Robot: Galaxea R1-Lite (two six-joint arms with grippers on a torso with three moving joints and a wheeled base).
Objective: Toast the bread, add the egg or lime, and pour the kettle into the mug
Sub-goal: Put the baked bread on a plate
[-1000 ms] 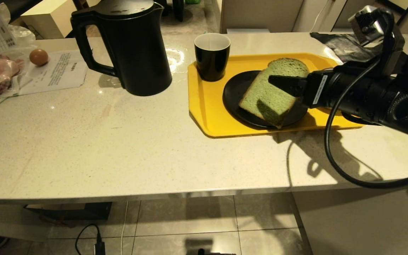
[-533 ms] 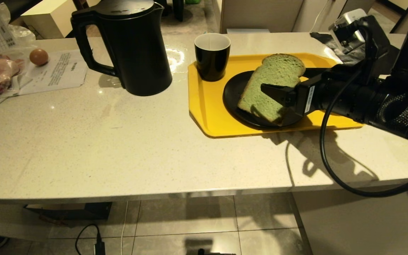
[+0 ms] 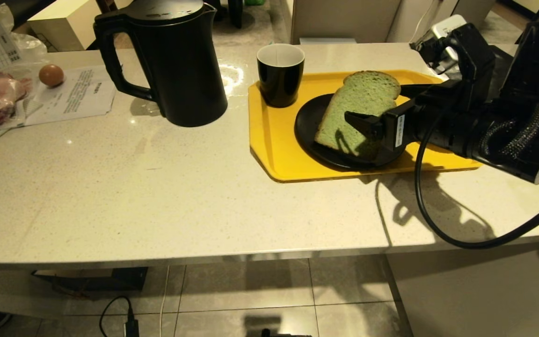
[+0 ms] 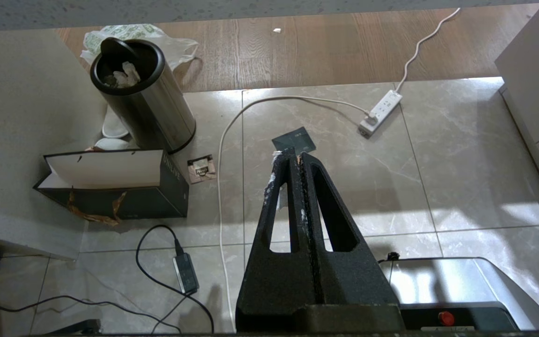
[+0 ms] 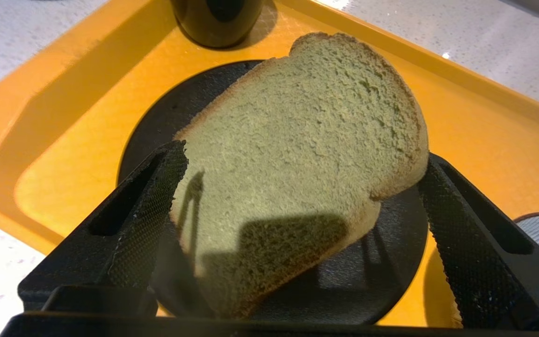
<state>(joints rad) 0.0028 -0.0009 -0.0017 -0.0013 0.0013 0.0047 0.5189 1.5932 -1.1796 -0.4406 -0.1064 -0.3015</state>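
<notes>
Printed sheet [image 3: 78, 96] at counter [image 3: 157, 187] left, writing unreadable; "UNILIVE" on box [image 4: 110, 187] on tiled floor. Left pincer [image 4: 293, 161] pressed together, high over floor. Kettle [image 3: 166, 61], then mug [image 3: 280, 74] on yellow tray [image 3: 269, 140]. Right pincer [image 5: 297, 187] wide apart around bread [image 3: 358, 117], leaning on black plate [image 3: 309, 126].

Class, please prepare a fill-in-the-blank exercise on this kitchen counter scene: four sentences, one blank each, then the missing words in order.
1. The slice of green bread lies on a black ____, which sits on the yellow tray.
2. The right gripper has its fingers ____, one on either side of the bread.
3. The black mug stands at a corner of the ____.
4. The kettle stands with its handle turned towards the brown ____ on the papers.

Missing words: plate; open; tray; egg
</notes>
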